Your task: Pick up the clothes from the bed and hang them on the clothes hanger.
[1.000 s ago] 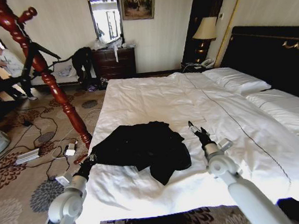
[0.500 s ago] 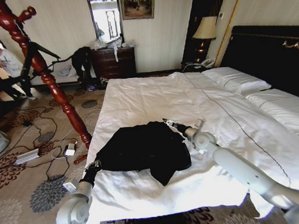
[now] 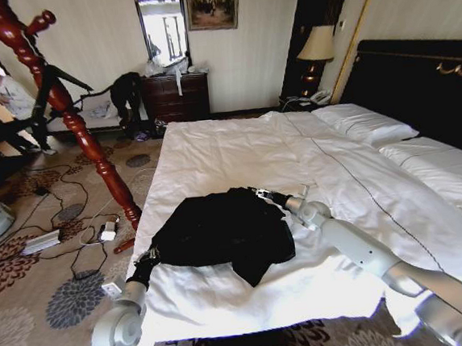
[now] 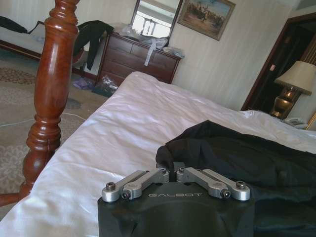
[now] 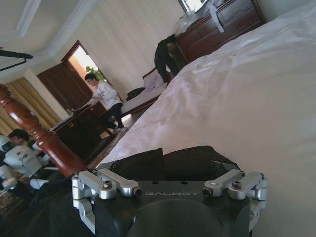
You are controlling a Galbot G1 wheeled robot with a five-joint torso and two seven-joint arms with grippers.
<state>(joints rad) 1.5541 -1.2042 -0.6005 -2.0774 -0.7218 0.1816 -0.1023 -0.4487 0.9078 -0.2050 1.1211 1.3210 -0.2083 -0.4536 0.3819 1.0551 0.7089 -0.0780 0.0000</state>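
Black coat (image 3: pixel 220 231) being spread crumpled on the white bed (image 3: pixel 237 152), its near-left edge being pinched by the closed left gripper (image 4: pixel 171 171), its far-right edge being met by the right gripper (image 3: pixel 259 192), fingers wide open, coat stand (image 3: pixel 63 107) being left standing beyond the left gripper

Far beyond my claws, against the back wall, I see a brown dresser (image 3: pixel 177 97) with a mirror (image 3: pixel 163 25) above it and a framed painting (image 3: pixel 213 3) just beside that. A smaller dark garment (image 3: pixel 128 93) hangs draped at the dresser's left end. A table lamp (image 3: pixel 316 48) with a pale shade stands in the corner on my right. On my left, a patterned carpet (image 3: pixel 31 296) carries loose cables (image 3: pixel 71 199) and a white power strip (image 3: pixel 43 240).
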